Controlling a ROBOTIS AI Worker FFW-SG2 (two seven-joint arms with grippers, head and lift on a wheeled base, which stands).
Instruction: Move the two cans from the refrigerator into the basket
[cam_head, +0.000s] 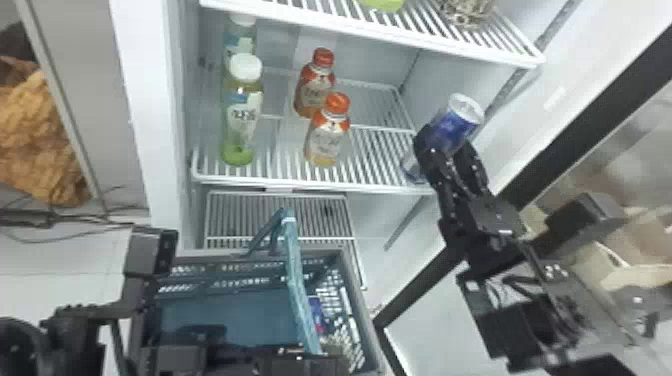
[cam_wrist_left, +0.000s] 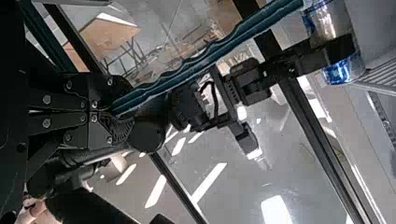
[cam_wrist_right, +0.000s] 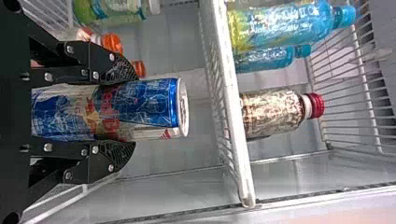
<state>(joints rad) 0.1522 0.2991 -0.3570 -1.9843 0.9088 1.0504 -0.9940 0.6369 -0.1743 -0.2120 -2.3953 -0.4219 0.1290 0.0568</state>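
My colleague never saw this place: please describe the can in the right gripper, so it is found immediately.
In the refrigerator, find the white wire shelf holding orange-capped plastic bottles. At its right end, between the black fingers of the right gripper, is a slim blue-and-silver metal can. Unlike those bottles, it has a flat, capless top.

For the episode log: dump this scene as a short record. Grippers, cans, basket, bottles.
basket: blue-grey perforated plastic basket
in_basket: blue-and-red item, likely a can
left_gripper: left gripper closed on the teal handle
right_gripper: right gripper closed on a blue-and-silver metal can
held_can_at: right end of the white wire shelf
shelf_bottles: two orange-capped, two white-capped green
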